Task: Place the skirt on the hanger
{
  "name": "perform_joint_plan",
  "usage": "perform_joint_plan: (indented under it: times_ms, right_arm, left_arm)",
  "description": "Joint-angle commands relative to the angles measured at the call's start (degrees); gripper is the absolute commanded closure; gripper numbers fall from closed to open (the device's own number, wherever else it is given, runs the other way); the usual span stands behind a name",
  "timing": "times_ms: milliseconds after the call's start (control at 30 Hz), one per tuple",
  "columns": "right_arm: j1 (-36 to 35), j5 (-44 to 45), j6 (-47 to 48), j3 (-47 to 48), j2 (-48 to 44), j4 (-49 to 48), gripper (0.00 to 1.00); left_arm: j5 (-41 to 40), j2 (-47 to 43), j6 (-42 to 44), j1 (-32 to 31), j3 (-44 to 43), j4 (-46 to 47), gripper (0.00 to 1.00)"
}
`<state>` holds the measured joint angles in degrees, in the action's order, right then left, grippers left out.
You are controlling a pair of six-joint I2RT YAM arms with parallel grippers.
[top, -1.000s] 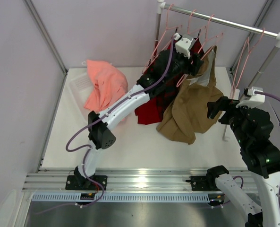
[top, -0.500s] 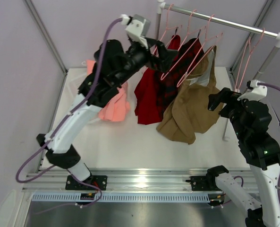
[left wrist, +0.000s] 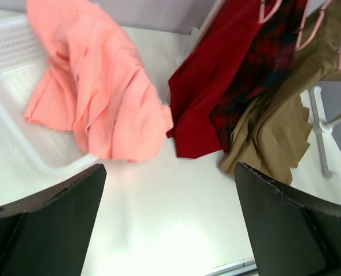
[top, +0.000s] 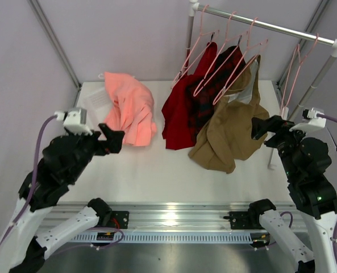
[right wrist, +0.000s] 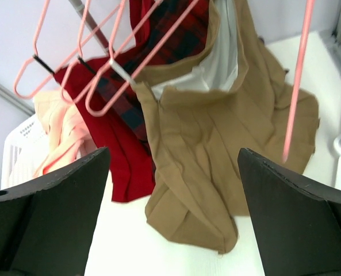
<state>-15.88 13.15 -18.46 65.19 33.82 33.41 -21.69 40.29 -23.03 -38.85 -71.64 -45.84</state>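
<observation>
At the near left of the scene, the left end effector (top: 112, 141) hangs above the surface (top: 157, 176) with its jaws spread wide and nothing between them; its wrist view looks across to the clothes from well apart. On the right side, the right end effector (top: 262, 126) is also wide and empty. It points at the skirt (top: 228, 136) from just beside it, and I see no contact with the cloth. The skirt is at the far right. Its upper edge is up at the hanger (top: 239, 73), which hooks over the rail (top: 270, 25), and its lower hem spreads on the surface below. In the right wrist view the waistband is open and shows a white lining, and one corner sits at the end of the hanger's pink wire. Whether the other corner is caught as well, I cannot tell. To the left of the skirt the plaid garment (top: 208, 102) and the red garment (top: 182, 122) hang on similar hangers, and farther left the salmon-pink garment (top: 128, 111) lies half in a white basket (left wrist: 9, 115). I judge the task as nearly complete or complete: the skirt seems carried by the hanger and both arms are free of it. What is left, perhaps, is only to confirm that it holds.
</observation>
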Motion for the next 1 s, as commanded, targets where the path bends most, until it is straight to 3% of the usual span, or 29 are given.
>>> perform_joint_plan:
  times_ms: [0, 167, 400, 967]
  right_arm:
    - [0.1, -2.7, -1.9, -6.4, -4.9, -3.3, 0.01]
    - [0.1, -7.6, -3.3, -16.9, -14.5, -8.2, 0.01]
    - [0.3, -10.0, -8.3, -24.3, -20.5, -7.8, 0.01]
    - [0.1, -11.9, -7.6, -27.1, -19.6, -9.6, 0.01]
  left_arm:
    - [-4.3, -8.1, -6.1, 0.4, 7.5, -3.2, 0.01]
    - [-10.6, -22.2, -11.0, 0.4, 18.5, -2.2, 0.01]
    - [-9.9, -32.3, -12.6, 0.4, 27.1, -1.4, 0.01]
    - [-8.5, -26.7, -9.8, 0.4, 26.7, -0.6, 0.01]
